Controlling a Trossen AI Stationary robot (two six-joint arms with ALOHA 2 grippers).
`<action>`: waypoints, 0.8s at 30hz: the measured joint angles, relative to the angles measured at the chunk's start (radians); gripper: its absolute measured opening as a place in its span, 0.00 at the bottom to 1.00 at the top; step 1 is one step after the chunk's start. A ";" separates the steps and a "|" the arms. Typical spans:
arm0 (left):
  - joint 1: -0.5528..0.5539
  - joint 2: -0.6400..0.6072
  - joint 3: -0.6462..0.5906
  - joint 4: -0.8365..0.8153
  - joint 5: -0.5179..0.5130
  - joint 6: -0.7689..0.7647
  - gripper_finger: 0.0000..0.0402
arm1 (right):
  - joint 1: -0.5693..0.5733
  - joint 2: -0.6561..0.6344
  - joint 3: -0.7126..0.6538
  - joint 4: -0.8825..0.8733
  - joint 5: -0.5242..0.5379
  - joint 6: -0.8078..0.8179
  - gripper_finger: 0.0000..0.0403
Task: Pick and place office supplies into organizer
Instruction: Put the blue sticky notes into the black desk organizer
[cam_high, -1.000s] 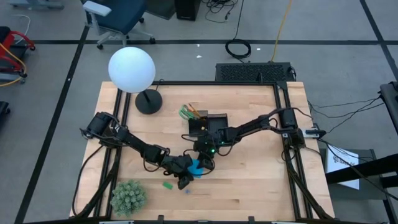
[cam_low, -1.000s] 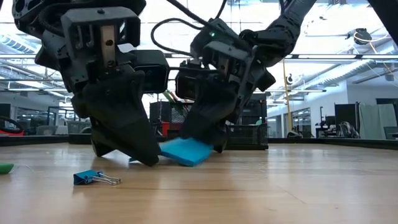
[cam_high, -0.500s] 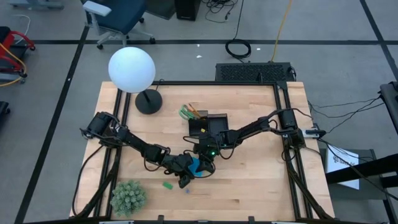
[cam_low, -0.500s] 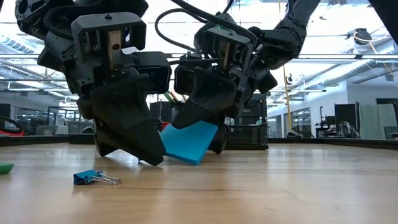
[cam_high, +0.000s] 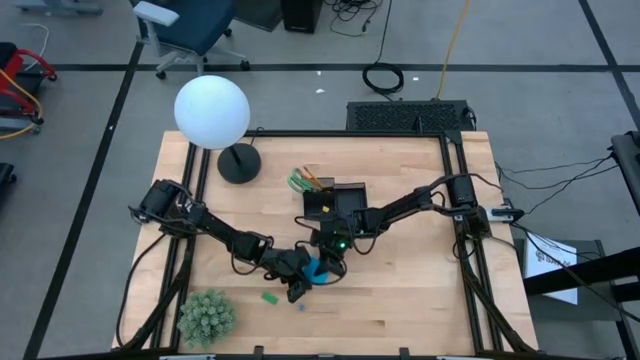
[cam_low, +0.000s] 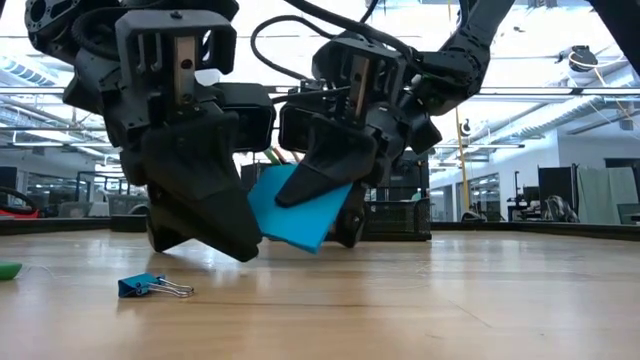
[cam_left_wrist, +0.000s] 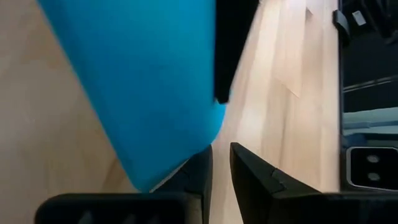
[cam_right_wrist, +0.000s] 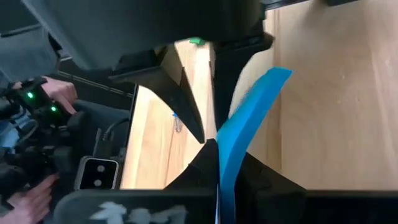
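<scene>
The right gripper's (cam_right_wrist: 217, 163) two dark fingers (cam_right_wrist: 200, 163) are pinched tight on the blue note pad (cam_low: 297, 206), w/ one edge of the pad squeezed between them. In the low view the pad is tipped up, not flat: its high corner points up & to the left of that picture, its low corner hangs down near the table (cam_low: 450, 300) but looks just off the wood. In the right wrist view the pad shows edge-on, a thin blue strip going straight out from the fingers. The left gripper (cam_left_wrist: 221, 168) is right beside the pad, touching or almost touching it; its fingers are close together w/ a thin gap, and nothing sits in the gap. In the high view both arms meet near the middle front of the table. The left arm (cam_high: 215, 232) stretches low from the left side, bent at the elbow, and the right arm (cam_high: 405, 208) reaches in from the right side, tip angled down. The black organizer (cam_high: 338, 200) sits just behind the grippers, w/ green-handled scissors (cam_high: 297, 181) & orange pencils (cam_high: 309, 178) by its back left corner. A small blue clip (cam_low: 150, 287) lies on the wood in front of the left gripper, and a small green eraser (cam_high: 268, 296) is near it.
</scene>
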 joint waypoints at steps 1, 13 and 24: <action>0.000 -0.002 0.000 0.000 0.011 -0.010 0.16 | -0.004 -0.002 0.000 -0.001 0.000 0.012 0.01; -0.012 -0.196 -0.001 -0.316 -0.043 0.059 0.16 | -0.064 -0.113 -0.001 -0.037 0.022 0.083 0.00; -0.007 -0.487 -0.001 -0.582 -0.210 0.155 0.16 | -0.098 -0.243 0.000 -0.025 0.098 0.159 0.00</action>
